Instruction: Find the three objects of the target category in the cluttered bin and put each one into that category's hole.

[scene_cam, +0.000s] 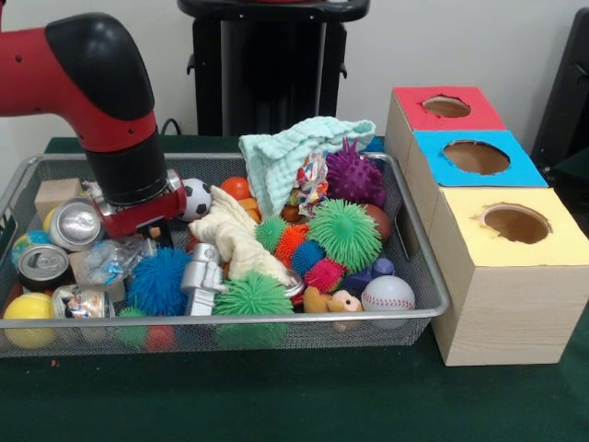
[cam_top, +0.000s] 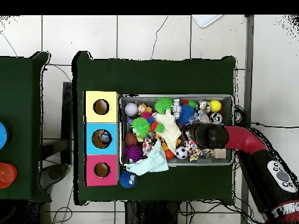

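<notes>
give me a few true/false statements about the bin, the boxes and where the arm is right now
1. The baseball lies in the bin's corner closest to the yellow box. True.
2. The three boxes are red, green and yellow. False: the middle one is the blue box, between the red box and the yellow one.
3. The arm hangs over the end of the wire bin far from the boxes. True.
4. The light green cloth lies flat on the table outside the bin. False: it is draped over the toys and the bin's far rim.
5. The blue box's hole is empty. False: overhead, something shows inside it.
</notes>
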Robot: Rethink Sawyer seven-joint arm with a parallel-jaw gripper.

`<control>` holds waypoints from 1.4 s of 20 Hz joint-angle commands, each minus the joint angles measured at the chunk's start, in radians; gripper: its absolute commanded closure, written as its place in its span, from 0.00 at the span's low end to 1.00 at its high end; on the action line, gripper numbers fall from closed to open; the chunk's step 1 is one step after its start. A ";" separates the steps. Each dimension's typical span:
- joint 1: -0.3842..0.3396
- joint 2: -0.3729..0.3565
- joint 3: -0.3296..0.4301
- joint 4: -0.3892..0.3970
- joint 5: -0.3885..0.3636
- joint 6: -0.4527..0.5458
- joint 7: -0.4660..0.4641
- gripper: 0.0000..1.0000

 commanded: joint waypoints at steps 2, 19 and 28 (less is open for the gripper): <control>0.021 0.031 0.075 -0.057 -0.062 0.031 -0.262 1.00; 0.165 -0.338 0.004 0.121 0.046 0.241 -0.065 1.00; 0.151 -0.332 0.002 0.139 0.077 0.231 -0.077 0.00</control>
